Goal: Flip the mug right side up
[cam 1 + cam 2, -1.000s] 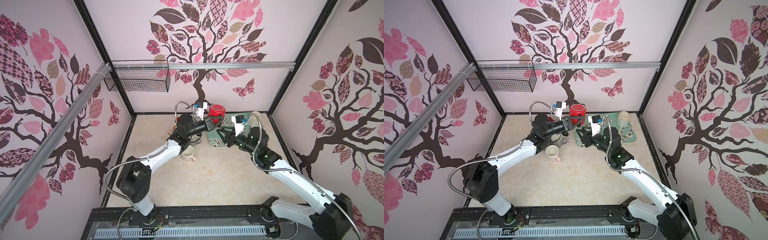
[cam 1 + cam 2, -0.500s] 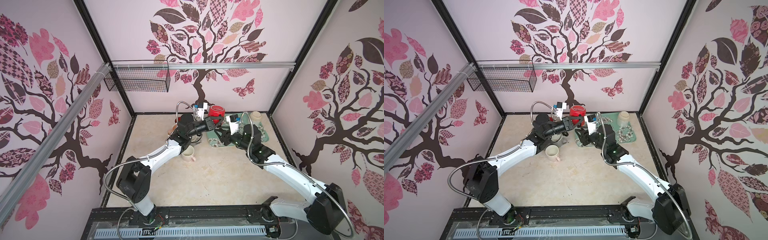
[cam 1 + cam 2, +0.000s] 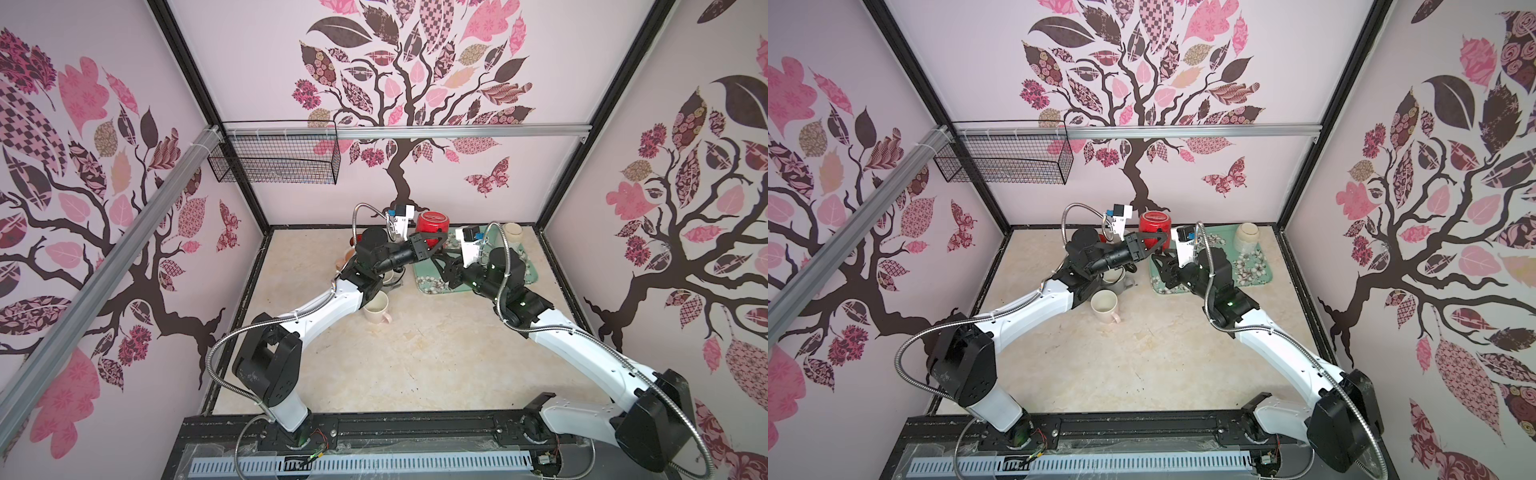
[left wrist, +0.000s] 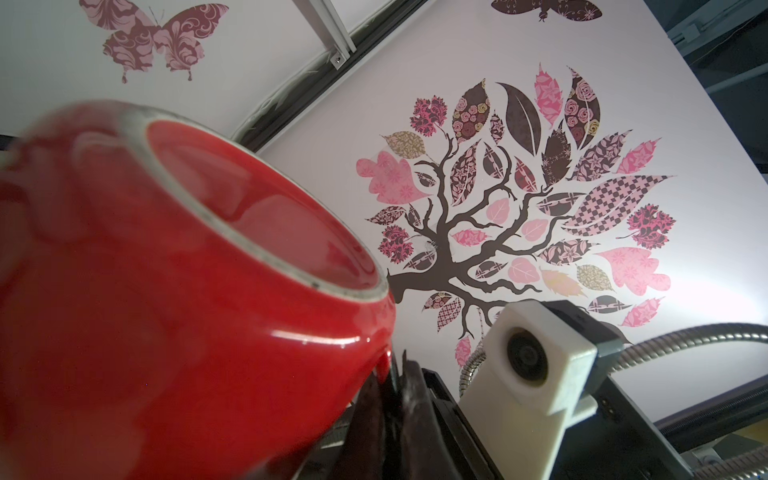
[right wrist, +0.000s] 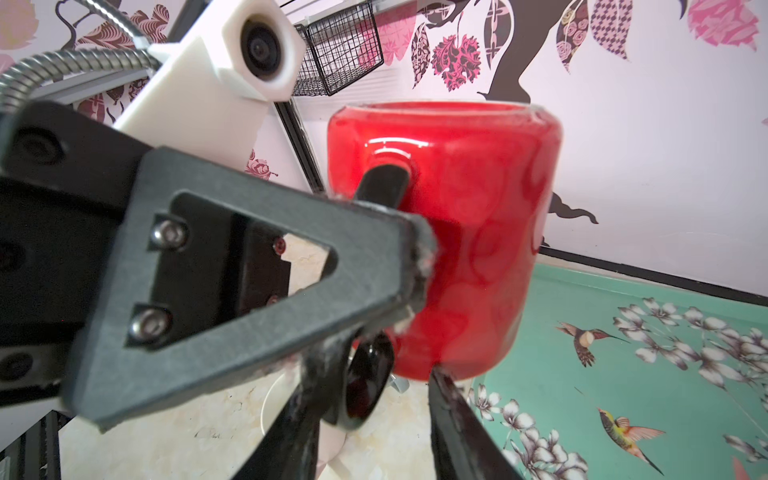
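Note:
The red mug (image 3: 432,222) (image 3: 1154,222) hangs in the air over the near left corner of the green tray (image 3: 528,274). It is upside down, and its ringed base (image 4: 257,216) faces up. My left gripper (image 3: 440,243) (image 4: 395,374) is shut on its dark handle (image 5: 384,183). My right gripper (image 3: 1158,262) (image 5: 374,370) sits just below the mug, open. Its fingers (image 5: 457,415) straddle the handle's lower end and the mug's lower edge (image 5: 457,365).
A beige cup (image 3: 513,235) stands upside down at the back of the tray. A cream mug (image 3: 376,311) stands upright on the table by the left arm, with more cups (image 3: 388,276) behind it. A wire basket (image 3: 274,158) hangs on the back wall.
My right arm has moved only a little, keeping its gripper close to the red mug. My left gripper has kept the mug almost still.

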{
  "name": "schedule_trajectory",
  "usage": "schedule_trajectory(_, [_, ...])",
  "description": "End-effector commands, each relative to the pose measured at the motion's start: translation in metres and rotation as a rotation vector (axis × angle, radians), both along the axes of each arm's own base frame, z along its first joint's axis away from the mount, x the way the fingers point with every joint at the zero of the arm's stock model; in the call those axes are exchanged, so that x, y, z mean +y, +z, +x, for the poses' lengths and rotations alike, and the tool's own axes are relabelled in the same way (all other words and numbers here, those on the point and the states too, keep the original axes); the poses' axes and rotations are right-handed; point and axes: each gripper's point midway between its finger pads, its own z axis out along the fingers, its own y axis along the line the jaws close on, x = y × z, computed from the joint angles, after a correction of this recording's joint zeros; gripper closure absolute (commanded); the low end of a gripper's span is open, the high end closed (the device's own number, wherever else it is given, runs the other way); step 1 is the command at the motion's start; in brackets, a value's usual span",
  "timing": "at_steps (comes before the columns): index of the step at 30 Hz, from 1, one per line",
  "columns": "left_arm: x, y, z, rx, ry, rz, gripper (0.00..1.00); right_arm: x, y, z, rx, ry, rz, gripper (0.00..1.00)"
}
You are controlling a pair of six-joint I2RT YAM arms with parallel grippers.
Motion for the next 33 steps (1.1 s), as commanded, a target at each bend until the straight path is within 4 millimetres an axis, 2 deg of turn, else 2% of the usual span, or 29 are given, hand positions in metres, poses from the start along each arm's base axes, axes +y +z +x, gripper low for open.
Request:
schedule_trajectory(1, [0.009, 0.05, -0.013, -0.117, 0.009, -0.085, 1.0, -0.008, 0.03, 0.001, -0.088, -0.047, 0.032, 0.56])
schedule_trajectory(7, [0.007, 0.048, -0.014, -0.1, 0.006, -0.086, 1.0, -0.001, 0.025, 0.009, -0.083, -0.037, 0.009, 0.56])
schedule_trajectory(13, [0.001, 0.028, -0.013, -0.059, 0.006, -0.048, 1.0, 0.001, 0.03, 0.016, -0.117, -0.048, -0.011, 0.61])
schedule_trajectory(15, [0.0, 0.023, -0.013, -0.047, 0.005, -0.045, 1.0, 0.002, 0.03, 0.018, -0.125, -0.049, -0.024, 0.69])
schedule_trajectory(19, [0.001, 0.017, -0.013, -0.034, 0.009, -0.036, 1.0, 0.001, 0.025, 0.021, -0.148, -0.057, -0.069, 0.92])
schedule_trajectory(23, [0.002, 0.014, -0.014, -0.033, 0.016, -0.011, 1.0, 0.0, 0.021, 0.018, -0.172, -0.047, -0.105, 0.99])
schedule_trajectory(33, [0.007, 0.001, -0.012, -0.019, -0.011, 0.038, 1.0, -0.003, 0.021, 0.01, -0.187, -0.038, -0.128, 1.0])
